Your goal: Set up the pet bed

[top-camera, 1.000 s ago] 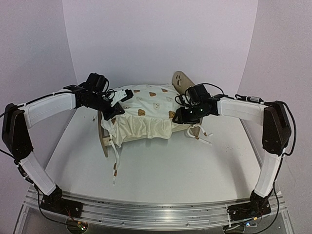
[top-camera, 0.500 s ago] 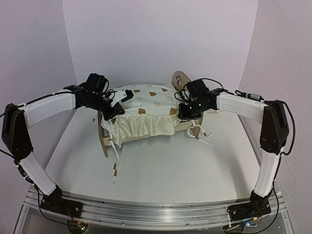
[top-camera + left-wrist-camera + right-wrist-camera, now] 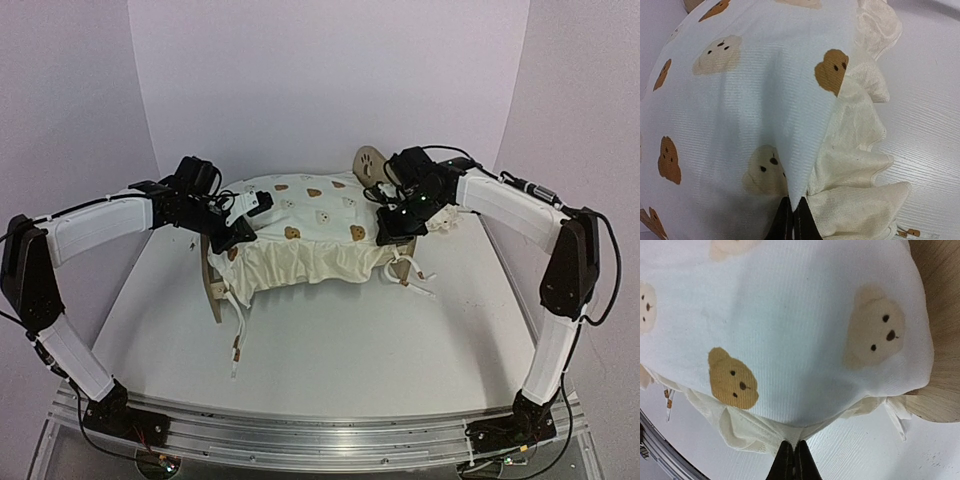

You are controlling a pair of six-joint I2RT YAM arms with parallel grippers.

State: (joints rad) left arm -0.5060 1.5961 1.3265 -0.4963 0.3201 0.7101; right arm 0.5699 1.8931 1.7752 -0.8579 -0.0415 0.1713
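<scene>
The pet bed (image 3: 372, 165) stands at the back middle of the table, its light-wood headboard with a paw cutout at the right end. A cream bear-print cushion (image 3: 300, 205) with a frilled edge (image 3: 300, 262) lies stretched over the frame. My left gripper (image 3: 236, 236) is shut on the cushion's near left corner; the left wrist view shows its tips (image 3: 792, 222) pinching a fold of cushion (image 3: 740, 100). At the near right edge, my right gripper (image 3: 392, 230) is shut on the cushion. The right wrist view shows its tips (image 3: 793, 462) clamping the cushion's seam (image 3: 790, 330) beside the wooden headboard (image 3: 940, 340).
The bed's wooden foot board (image 3: 212, 290) leans out at the left under the frill. White tie ribbons hang onto the table at the left (image 3: 237, 345) and at the right (image 3: 412, 278). Purple walls close in the table on three sides.
My right gripper shut on the cushion's near right edge and drew it right and back, spreading the frill across the frame. The left gripper kept its hold with little motion.
</scene>
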